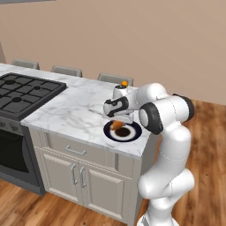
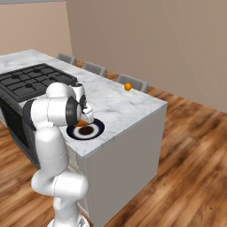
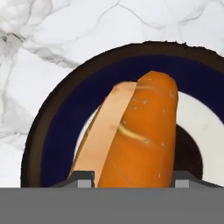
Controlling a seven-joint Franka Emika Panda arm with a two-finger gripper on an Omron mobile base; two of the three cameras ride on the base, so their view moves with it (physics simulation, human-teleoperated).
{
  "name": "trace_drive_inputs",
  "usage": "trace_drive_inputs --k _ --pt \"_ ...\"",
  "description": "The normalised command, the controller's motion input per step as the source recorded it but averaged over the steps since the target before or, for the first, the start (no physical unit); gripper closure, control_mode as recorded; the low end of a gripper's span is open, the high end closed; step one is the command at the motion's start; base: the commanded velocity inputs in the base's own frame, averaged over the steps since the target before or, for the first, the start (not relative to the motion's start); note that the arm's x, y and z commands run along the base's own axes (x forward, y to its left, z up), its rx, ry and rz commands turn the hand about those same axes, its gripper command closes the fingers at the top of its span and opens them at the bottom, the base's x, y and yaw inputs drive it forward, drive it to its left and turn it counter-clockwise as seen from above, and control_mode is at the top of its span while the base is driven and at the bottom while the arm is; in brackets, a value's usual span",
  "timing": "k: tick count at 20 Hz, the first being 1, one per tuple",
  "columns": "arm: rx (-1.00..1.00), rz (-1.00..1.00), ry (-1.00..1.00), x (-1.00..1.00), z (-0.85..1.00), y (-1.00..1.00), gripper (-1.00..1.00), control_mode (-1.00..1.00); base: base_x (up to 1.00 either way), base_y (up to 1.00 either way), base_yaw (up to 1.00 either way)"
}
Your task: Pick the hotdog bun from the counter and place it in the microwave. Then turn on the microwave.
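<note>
The hotdog bun [image 3: 140, 131], tan-orange and split along one side, lies on a dark blue-rimmed plate [image 3: 48, 127] near the front right corner of the white marble counter [image 1: 75, 106]. My gripper [image 3: 133, 180] hangs straight down over the plate, open, with one dark fingertip [image 3: 85, 179] on each side of the bun's near end and the bun filling the gap between them. From the base views the gripper [image 1: 118, 122] [image 2: 84, 119] hides most of the bun [image 1: 116, 126] on the plate [image 1: 134, 132] [image 2: 95, 131]. The microwave is out of view.
A small orange fruit [image 1: 124, 82] [image 2: 127, 86] sits at the counter's far edge behind my hand. A black gas cooktop [image 1: 22, 90] [image 2: 31, 80] is set into the counter on the left. Grey chair backs [image 1: 66, 69] line the far side. Wooden floor lies to the right.
</note>
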Motion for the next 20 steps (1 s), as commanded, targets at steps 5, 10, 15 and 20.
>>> trace_drive_inputs --k 5,10,15,20 --pt "0.00 -0.02 -0.07 -0.25 0.03 -0.01 1.00 -1.00 0.00 0.00 0.00" --pt "0.00 -0.03 -0.07 -0.17 0.18 -0.08 1.00 -1.00 0.00 0.00 0.00" --pt "0.00 0.00 -0.01 -0.15 0.30 -0.11 1.00 -1.00 0.00 0.00 0.00" --pt "0.00 0.00 0.00 -0.24 0.28 -0.12 1.00 -1.00 0.00 0.00 0.00"
